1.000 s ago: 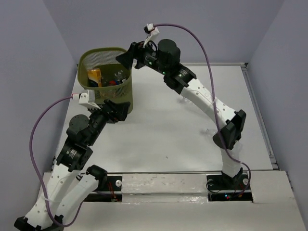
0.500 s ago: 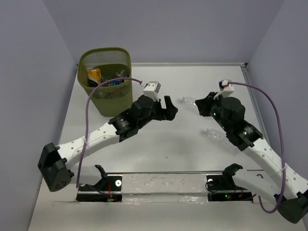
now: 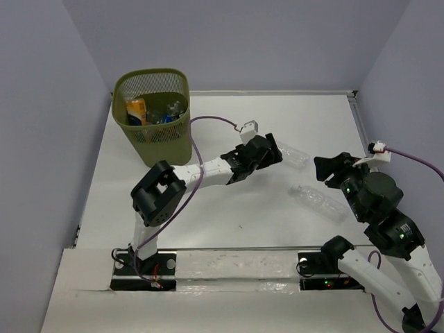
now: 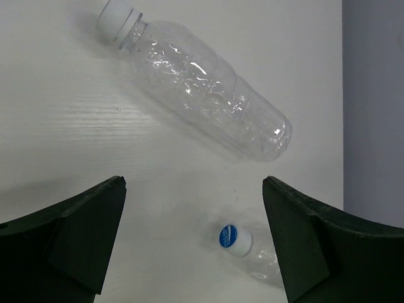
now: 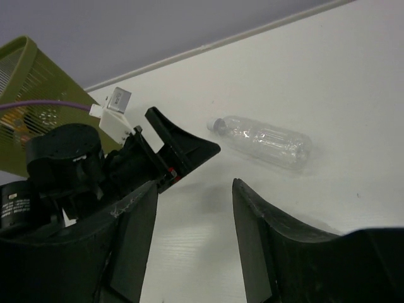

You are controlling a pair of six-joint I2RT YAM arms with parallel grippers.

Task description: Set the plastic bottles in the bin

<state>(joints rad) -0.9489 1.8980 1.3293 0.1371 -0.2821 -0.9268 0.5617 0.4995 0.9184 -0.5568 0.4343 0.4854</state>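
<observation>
Two clear bottles lay outside the bin (image 3: 166,142) on the tabletop (image 3: 229,208), so I judged the task mostly done but not finished. Inside the bin an orange bottle (image 3: 137,111) stood by the left wall. Several others were packed beside it, some showing blue, but the mesh and the clutter hid their exact count.

The white-capped bottle (image 4: 202,88) lay on its side well apart from the bin, off to its right in the overhead view. The blue-capped bottle (image 4: 237,238) lay farther from the bin again, nearer the arm bases. Each would need its own pick and carry back to the bin.

The left tool (image 4: 194,182) was spread wide and held nothing. It sat on the bin side of the white-capped bottle, just beside it, with that bottle ahead of its jaws and not yet between them. The right tool (image 5: 194,184) was also parted and empty. It stood beyond both loose bottles from the bin, facing back toward it.

Neither loose bottle bore a label; their crinkled walls were bare plastic. The blue cap carried a small white mark, too small to read. On the bottles in the bin only patches of orange and blue could be made out, and no brand or lettering was legible in any view.
</observation>
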